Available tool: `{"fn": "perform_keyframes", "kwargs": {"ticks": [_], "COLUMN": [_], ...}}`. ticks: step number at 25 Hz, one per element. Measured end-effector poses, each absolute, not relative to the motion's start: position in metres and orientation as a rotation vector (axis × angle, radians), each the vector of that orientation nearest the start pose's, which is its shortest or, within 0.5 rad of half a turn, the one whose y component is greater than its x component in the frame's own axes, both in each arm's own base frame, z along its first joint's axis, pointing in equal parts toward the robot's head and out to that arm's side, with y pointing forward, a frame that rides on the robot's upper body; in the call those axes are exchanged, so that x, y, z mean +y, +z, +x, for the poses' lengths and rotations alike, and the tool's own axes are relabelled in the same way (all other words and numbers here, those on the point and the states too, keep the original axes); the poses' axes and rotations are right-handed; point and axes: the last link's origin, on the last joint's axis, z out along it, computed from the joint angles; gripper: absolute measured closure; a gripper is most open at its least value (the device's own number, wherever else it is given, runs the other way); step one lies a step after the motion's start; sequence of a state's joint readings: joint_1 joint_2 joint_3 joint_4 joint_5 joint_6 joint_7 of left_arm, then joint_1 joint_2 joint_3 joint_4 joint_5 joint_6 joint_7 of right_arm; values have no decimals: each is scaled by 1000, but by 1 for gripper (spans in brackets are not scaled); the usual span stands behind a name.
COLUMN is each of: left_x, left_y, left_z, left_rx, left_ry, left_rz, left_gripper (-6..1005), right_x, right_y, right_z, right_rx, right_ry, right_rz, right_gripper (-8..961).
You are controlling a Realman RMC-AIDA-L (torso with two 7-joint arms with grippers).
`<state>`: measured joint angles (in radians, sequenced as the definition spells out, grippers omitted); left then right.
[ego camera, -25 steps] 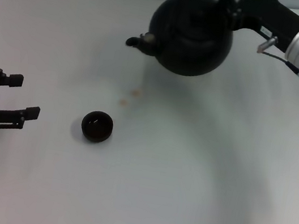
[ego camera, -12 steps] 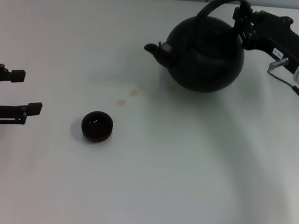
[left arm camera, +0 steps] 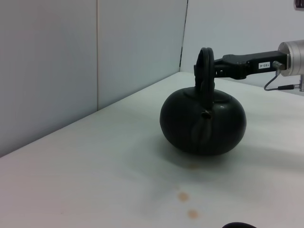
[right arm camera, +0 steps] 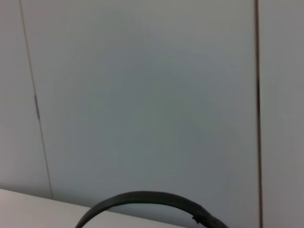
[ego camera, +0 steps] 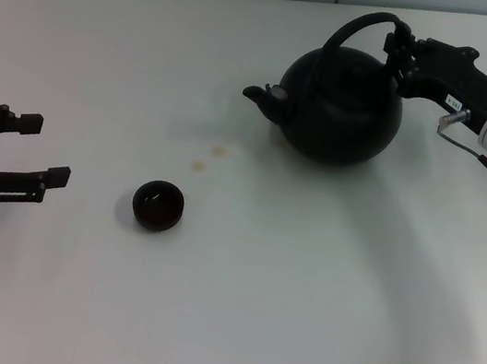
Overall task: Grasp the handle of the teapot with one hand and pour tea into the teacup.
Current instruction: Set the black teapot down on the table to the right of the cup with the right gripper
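While the teapot (ego camera: 342, 105) sits on the table's (ego camera: 280, 300) far right, spout pointing left, the right gripper (ego camera: 400, 47) is clamped on its handle (ego camera: 358, 26) at the right end of the arch. Well apart, nearer and to the left, stands the teacup (ego camera: 158, 205). Two small brown stains (ego camera: 209, 159) lie between them. At the left edge, the left gripper (ego camera: 41, 148) rests with fingers spread, holding nothing.

The teapot (ego camera: 340, 109) stands on the worktop (ego camera: 231, 311) near its far edge, right of centre, spout toward the left edge. The right tool (ego camera: 398, 49) sits at the handle (ego camera: 358, 26), on its right end. The teacup (ego camera: 158, 205) lies well apart, nearer and leftward. The left tool (ego camera: 39, 148) rests by the left edge, left of the teacup.
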<state>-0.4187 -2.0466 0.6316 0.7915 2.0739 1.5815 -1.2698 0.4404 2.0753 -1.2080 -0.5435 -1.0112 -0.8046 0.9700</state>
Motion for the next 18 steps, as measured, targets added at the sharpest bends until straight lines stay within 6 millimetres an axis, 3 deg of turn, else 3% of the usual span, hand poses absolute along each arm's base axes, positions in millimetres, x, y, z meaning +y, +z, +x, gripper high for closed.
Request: {"fn": "perform_keyframes", "kwargs": {"ticks": [18], "left_x": [314], "left_y": [39], "left_z": [-301], "left_rx": [-468], "left_ry": [-492], "left_rz": [-2664], "left_gripper": [153], "right_x": [391], "right_y": [-4], "right_z": [288], "right_rx": [646], "right_ry": [633], "right_rz": [-2028], "right_gripper": [715]}}
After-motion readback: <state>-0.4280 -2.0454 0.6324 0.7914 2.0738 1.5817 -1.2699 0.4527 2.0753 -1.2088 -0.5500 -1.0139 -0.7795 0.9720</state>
